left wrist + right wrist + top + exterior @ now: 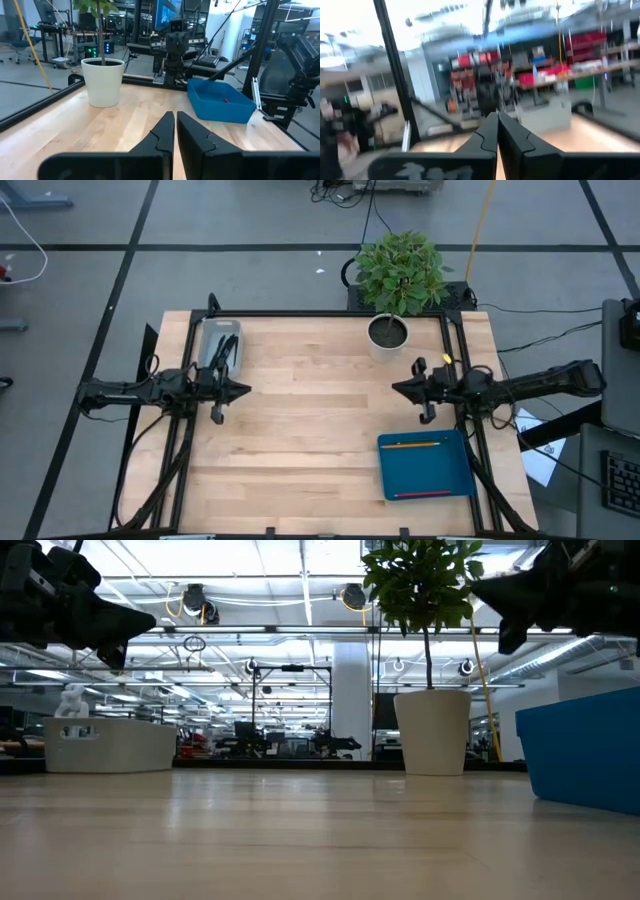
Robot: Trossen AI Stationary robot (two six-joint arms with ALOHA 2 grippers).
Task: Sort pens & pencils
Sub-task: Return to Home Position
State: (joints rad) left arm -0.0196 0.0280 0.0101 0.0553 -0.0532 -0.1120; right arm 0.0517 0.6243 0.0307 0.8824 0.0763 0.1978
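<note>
The pale plank table (310,430), smooth and lightly glossy, sits in a black frame on a grey floor, with an open, brightly lit hall behind it. A round white plant pot (388,332) stands at the table's far edge. Near-right of the pot, a rectangular blue tray (425,470) holds the thin pencils (413,445). Well left of the pot, a shallow white bin (208,340) holds the slim black pens (225,352). The left gripper (243,390) hangs far left of the pot and the right gripper (396,388) just in front of it, each with its fingers pressed together, empty.

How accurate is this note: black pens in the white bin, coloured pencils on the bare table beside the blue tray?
One error: the high view shows the pencils lying inside the blue tray, not beside it. The black pens are in the white bin, as noted.
</note>
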